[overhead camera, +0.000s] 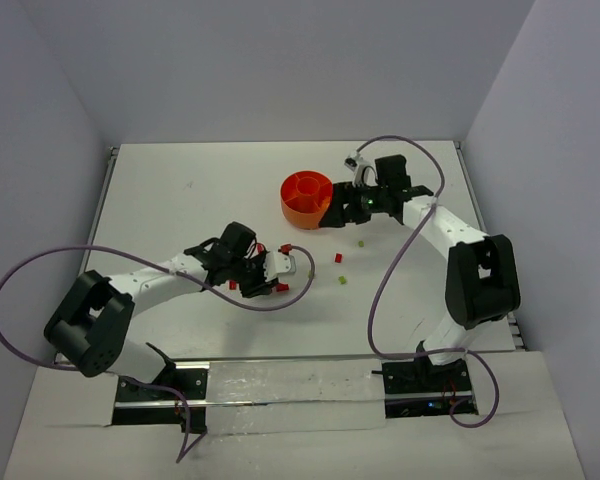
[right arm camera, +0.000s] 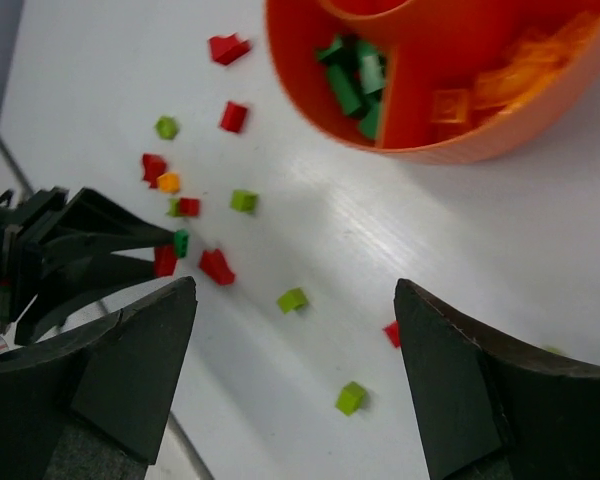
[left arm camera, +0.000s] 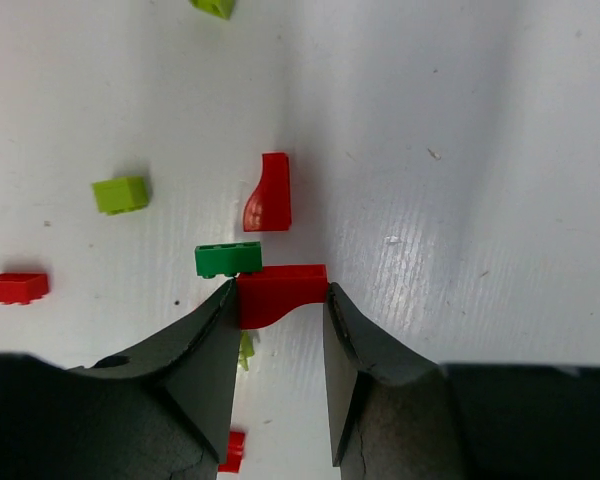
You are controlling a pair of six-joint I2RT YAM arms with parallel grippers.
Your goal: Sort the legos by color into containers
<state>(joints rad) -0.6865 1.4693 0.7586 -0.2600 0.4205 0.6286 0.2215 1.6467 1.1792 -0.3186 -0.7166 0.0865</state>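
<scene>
The left wrist view is showing what the others are not. The left claw (left arm camera: 280, 308) is clenching a red curved brick (left arm camera: 280, 285) by its two ends, low on the white surface (left arm camera: 480, 150). A dark green brick (left arm camera: 228, 260) is touching that brick's upper left corner, and a second red curved piece (left arm camera: 268, 195) is lying just beyond it. This view is showing four red pieces, one dark green, and three lime ones, one of them partly hidden behind a finger.

The right wrist view is looking into the orange bowl (right arm camera: 430, 140). Green bricks (right arm camera: 355, 80) are lying in one compartment and orange bricks (right arm camera: 510, 70) in the next, across a dividing wall; both heaps are too blurred to count. The right claw (right arm camera: 295, 285) is hanging released, its jaws wide with nothing between them. Below it, loose legos are lying scattered on the surface: about seven red, four lime, one orange bit (right arm camera: 168, 182) and one dark green.

The top view is giving the layout. The bowl is standing toward the far middle of the surface with the right claw just beside it on the right. The left claw is working well apart, nearer the bases. One stray red bit (overhead camera: 338, 257) and two lime bits (overhead camera: 342, 280) are lying between the two claws.
</scene>
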